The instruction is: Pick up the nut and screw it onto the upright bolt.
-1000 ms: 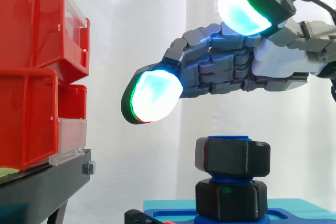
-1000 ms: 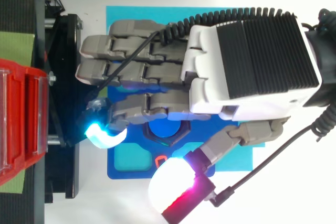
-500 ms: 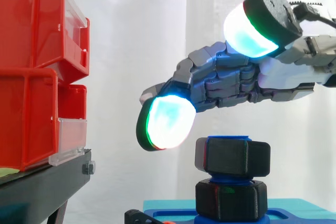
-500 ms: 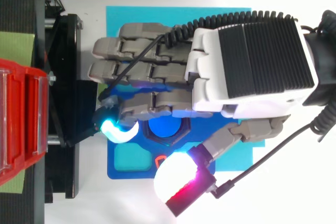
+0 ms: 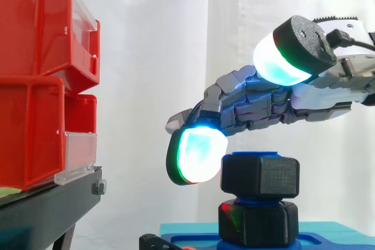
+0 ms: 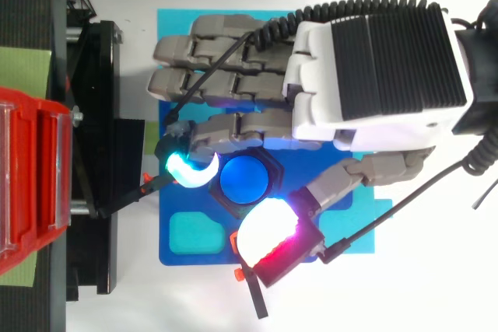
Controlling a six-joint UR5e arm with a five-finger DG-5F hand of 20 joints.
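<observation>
The side camera stands beside the work, about level with the black hexagonal plastic nut [image 5: 261,177], facing straight across toward the white fabric curtain [image 5: 152,57]; it sits near, so the stacked red plastic bins [image 5: 35,86] are cut by the left edge and the grey jointed hand [image 5: 263,106] by the right; the top camera looks straight down, bins at its left, arm entering from its right; both views share the nut, the hand, the blue upright bolt [image 6: 244,177], the flat blue base plate [image 6: 175,258] and the black metal stand [image 6: 93,114].

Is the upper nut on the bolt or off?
On. The upper black nut rings the upright blue bolt, whose top shows just above it.
</observation>
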